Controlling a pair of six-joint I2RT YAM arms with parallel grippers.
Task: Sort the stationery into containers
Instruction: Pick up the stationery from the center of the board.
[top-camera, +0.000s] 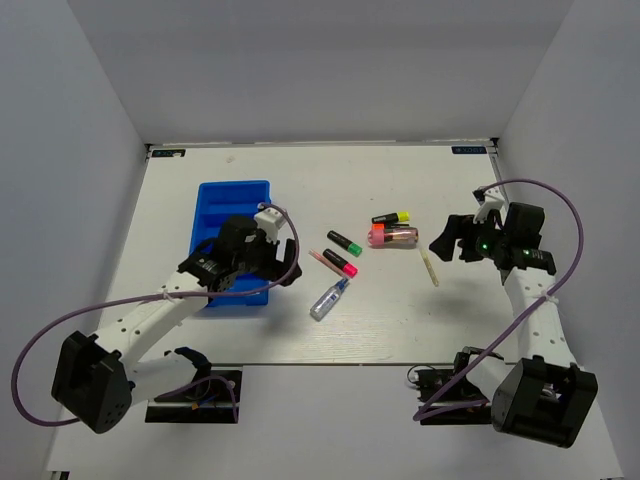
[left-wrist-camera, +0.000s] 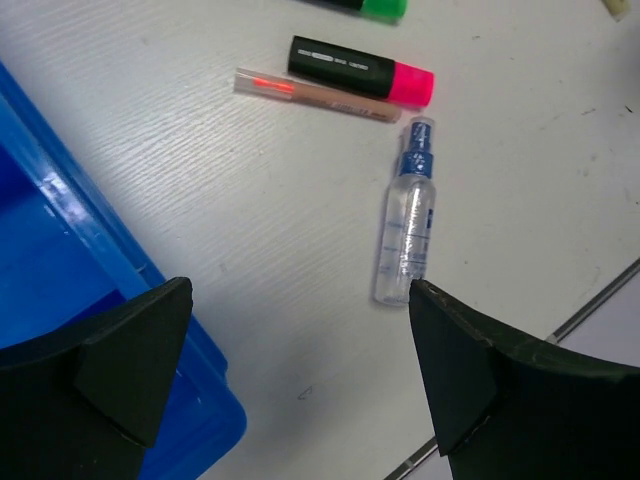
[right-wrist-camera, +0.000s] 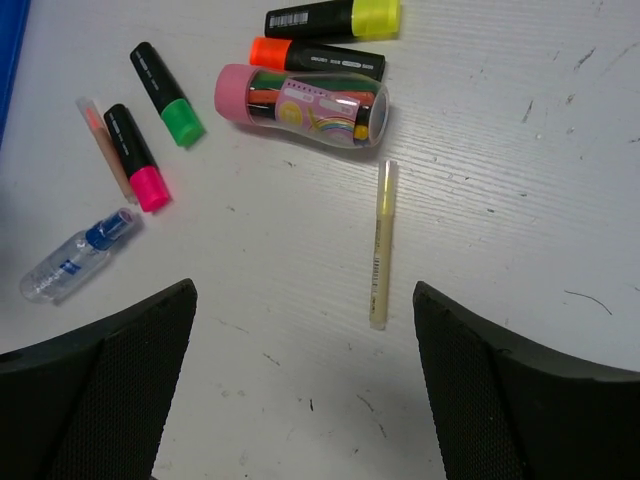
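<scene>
The blue tray (top-camera: 232, 200) lies left of centre; its edge shows in the left wrist view (left-wrist-camera: 60, 270). My left gripper (top-camera: 272, 262) hovers open and empty over the tray's near right corner. The clear-blue tube (top-camera: 329, 298) (left-wrist-camera: 407, 227), a pink-capped highlighter (top-camera: 341, 263) (left-wrist-camera: 362, 72), a thin pink stick (left-wrist-camera: 315, 94) and a green-capped highlighter (top-camera: 344, 243) lie to its right. My right gripper (top-camera: 452, 240) is open and empty, above the pale-yellow stick (top-camera: 430, 268) (right-wrist-camera: 381, 243). The pink-orange tube (top-camera: 393, 236) (right-wrist-camera: 300, 105) and a yellow-capped highlighter (top-camera: 392, 217) (right-wrist-camera: 333, 19) lie further back.
An orange-capped highlighter (right-wrist-camera: 318, 52) lies between the yellow-capped one and the pink-orange tube. The table's near edge (left-wrist-camera: 560, 325) runs in front of the clear-blue tube. White walls enclose the table on three sides.
</scene>
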